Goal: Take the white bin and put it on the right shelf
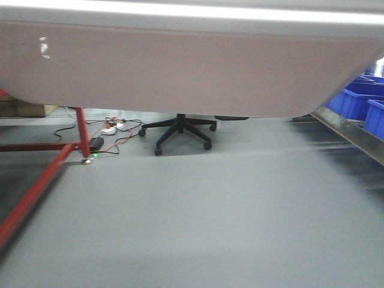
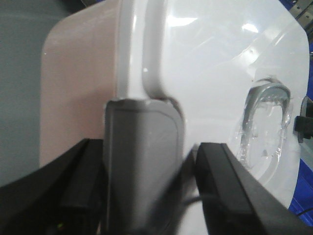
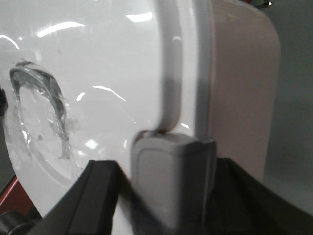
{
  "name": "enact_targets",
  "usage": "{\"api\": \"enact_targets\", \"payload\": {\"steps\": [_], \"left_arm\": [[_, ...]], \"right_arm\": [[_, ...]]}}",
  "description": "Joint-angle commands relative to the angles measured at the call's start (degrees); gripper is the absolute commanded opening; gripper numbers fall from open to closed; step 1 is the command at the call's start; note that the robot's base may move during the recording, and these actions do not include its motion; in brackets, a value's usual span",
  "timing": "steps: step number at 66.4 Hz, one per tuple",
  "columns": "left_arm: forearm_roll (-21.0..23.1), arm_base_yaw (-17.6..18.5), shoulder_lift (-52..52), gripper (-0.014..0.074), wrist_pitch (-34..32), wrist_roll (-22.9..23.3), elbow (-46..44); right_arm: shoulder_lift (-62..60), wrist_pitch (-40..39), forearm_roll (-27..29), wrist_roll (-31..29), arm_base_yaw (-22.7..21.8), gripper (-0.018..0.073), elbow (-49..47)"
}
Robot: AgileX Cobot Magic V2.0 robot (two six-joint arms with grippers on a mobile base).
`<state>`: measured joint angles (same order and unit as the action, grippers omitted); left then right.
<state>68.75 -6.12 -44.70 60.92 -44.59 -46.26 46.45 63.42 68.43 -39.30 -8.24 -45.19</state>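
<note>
The white bin [image 1: 180, 72] hangs above the floor, and its pale pinkish side fills the top of the front view. My left gripper [image 2: 146, 152] is shut on the grey latch [image 2: 142, 171] at one end of the bin [image 2: 215, 63], with a black finger on each side. At the other end of the bin [image 3: 98, 63], my right gripper [image 3: 166, 166] is shut on that end's grey latch [image 3: 171, 191]. The glossy white lid with its clear recessed handle faces both wrist cameras. The right shelf [image 1: 351, 137] shows its steel front beam at the right edge, below and beside the bin.
Blue crates [image 1: 360, 99] sit on the right shelf. A red-framed rack [image 1: 36, 180] stands at the left. A black office chair base [image 1: 178, 129] and cables with a power strip [image 1: 111, 127] lie on the grey floor behind.
</note>
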Motion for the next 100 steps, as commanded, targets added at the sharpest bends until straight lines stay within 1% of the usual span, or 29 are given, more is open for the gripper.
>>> {"api": "enact_targets", "payload": {"steps": [1, 100], "left_arm": [[10.33, 1.52, 0.67, 0.0242, 10.81, -0.52, -1.98], [10.33, 1.52, 0.67, 0.0242, 10.81, -0.52, -1.98]], "right_arm": [[-0.79, 6.57, 11.97, -0.94, 1.11, 0.0361, -1.73], [-0.79, 6.57, 11.97, -0.94, 1.11, 0.0361, -1.73]]}}
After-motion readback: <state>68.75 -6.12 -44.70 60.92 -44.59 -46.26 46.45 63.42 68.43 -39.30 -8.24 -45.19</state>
